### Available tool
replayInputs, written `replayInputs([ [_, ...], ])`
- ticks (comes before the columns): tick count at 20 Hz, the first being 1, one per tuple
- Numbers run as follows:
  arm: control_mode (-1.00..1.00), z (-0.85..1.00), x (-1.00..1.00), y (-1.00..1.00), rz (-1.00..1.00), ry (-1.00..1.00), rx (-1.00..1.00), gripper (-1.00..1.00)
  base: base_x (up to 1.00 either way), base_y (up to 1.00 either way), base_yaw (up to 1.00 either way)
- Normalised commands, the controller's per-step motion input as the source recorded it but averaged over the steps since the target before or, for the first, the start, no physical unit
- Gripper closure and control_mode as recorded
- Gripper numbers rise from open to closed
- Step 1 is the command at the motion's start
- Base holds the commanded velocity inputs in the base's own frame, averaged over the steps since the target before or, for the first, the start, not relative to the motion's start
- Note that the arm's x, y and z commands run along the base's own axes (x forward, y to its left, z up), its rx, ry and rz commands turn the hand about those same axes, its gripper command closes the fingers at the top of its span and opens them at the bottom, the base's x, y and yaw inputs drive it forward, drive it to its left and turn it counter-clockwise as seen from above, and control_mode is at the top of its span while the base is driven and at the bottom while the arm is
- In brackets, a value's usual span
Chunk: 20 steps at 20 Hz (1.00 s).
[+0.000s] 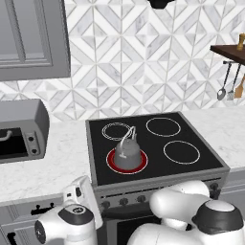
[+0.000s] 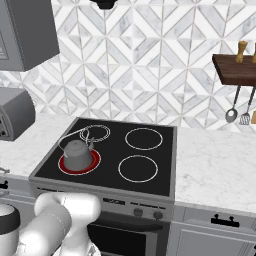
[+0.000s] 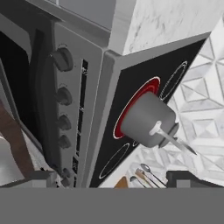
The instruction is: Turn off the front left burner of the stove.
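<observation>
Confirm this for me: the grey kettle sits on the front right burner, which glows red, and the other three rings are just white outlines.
Not quite. The kettle sits on the front left burner, as the left base view shows; that ring glows red. The other three rings on the stove are white outlines, as you said.

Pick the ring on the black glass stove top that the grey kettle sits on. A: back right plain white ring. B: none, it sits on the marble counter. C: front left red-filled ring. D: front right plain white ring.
C: the grey metal kettle stands on the wide red-filled front left burner of the grey steel stove, its glow showing around the kettle's base.
</observation>
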Motion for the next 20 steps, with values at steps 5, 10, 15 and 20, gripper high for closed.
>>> replayInputs([
  [5, -1.00, -0.35, -0.19, -0.10, 0.05, 0.00, -0.04, -1.00, 0.00, 0.00, 0.00],
  [10, -1.00, -0.13, -0.03, -0.23, 0.04, 0.00, -0.06, -1.00, 0.00, 0.00, 0.00],
  [15, -1.00, -0.10, 0.00, -0.12, 0.10, 0.01, -0.10, -1.00, 0.00, 0.00, 0.00],
  [20, -1.00, -0.18, 0.00, 0.00, 0.15, 0.08, -0.18, -1.00, 0.00, 0.00, 0.00],
])
